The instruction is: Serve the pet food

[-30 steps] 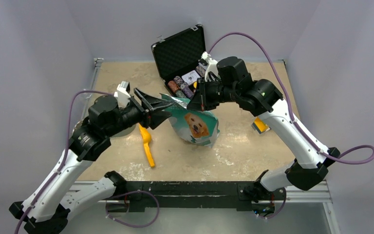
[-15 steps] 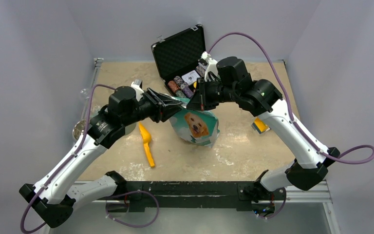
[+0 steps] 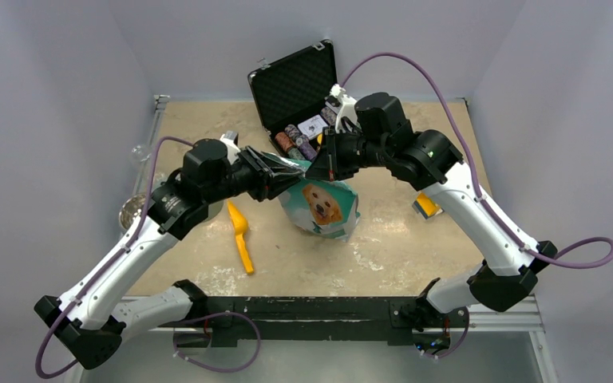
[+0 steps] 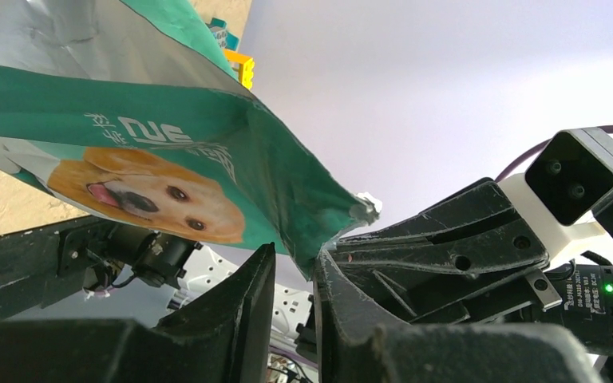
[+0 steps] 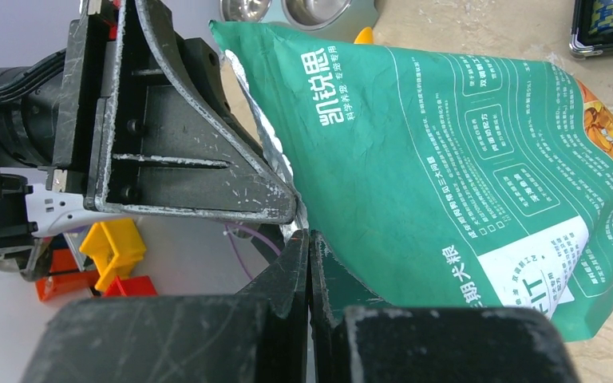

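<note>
The teal pouch [image 3: 320, 205] with the golden dog face stands upright mid-table. The pet food itself is hidden inside it. My right gripper [image 3: 318, 171] is shut on the pouch's top edge; in the right wrist view its fingertips [image 5: 309, 236] pinch the silver-lined rim of the pouch [image 5: 447, 152]. My left gripper [image 3: 291, 169] has come in from the left at the same rim. In the left wrist view the pouch's torn top corner [image 4: 343, 215] dips between its fingertips [image 4: 297, 252], which stand a narrow gap apart.
A yellow scoop [image 3: 242, 237] lies left of the pouch. Metal bowls [image 3: 130, 212] sit at the table's left edge. An open black case [image 3: 294, 86] with poker chips [image 3: 295, 144] stands behind. A small yellow object [image 3: 426, 205] lies on the right.
My left arm shifted slightly at the pouch's top edge, and its jaws narrowed around that edge. The right arm and pouch stayed put.
</note>
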You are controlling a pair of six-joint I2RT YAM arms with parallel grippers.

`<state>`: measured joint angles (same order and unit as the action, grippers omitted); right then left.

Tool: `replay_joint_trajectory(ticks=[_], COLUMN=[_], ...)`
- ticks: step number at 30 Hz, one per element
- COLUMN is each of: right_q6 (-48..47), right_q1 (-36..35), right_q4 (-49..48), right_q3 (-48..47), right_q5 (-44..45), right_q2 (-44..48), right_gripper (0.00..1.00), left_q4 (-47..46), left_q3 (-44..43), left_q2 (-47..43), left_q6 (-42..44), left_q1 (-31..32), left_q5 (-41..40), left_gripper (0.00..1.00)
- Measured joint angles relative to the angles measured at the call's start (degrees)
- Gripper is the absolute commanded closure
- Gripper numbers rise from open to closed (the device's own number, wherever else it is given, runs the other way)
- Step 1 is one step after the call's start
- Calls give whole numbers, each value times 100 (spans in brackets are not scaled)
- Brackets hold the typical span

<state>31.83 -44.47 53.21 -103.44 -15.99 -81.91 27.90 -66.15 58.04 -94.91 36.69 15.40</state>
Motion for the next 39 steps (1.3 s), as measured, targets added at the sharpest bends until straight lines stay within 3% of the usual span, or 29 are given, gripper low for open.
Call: replay_joint_trajectory(ticks=[4,9,14,23,29,32,33,34,35,37,39], right_q6=[-20,-122,-319,-1696,-2210,-2229,-2260,-2267,-2253,-2159,-2048], right_q1=[-61,-245,-507,-1867,-1674,-1589,-1591,-1589,-1565,-1410,-1113], right_q4=[2,57,140,262,385,474,507,643,769,1014,1137], right_q3=[0,0,-11,-514,-890,-1207,-1287,-1447,-1611,-1958,-2094], right_q5=[107,470,968,4105,5547,5412,5165,4763,4360,3480,2601], right_q2=[0,0,0,-402,-431,-407,-396,-404,-428,-487,-461], right_gripper=[100,100,100,100,100,100,94,78,68,56,52], left_q4=[-20,-48,66,42,-450,-535,-599,-671,-831,-1169,-1589], left_q3=[0,0,-11,162,726,726,726,726,723,723,723], left_q2=[24,111,129,-129,-579,-573,-542,-498,-417,-240,-37], left_q6=[0,48,177,304,297,306,326,369,431,542,737], left_q1=[0,-2,-2,-2,11,9,9,9,9,7,-4], left_q5=[11,81,133,-166,-116,-72,-48,-24,35,140,264], left_gripper=[80,99,100,100,100,100,100,100,100,100,100])
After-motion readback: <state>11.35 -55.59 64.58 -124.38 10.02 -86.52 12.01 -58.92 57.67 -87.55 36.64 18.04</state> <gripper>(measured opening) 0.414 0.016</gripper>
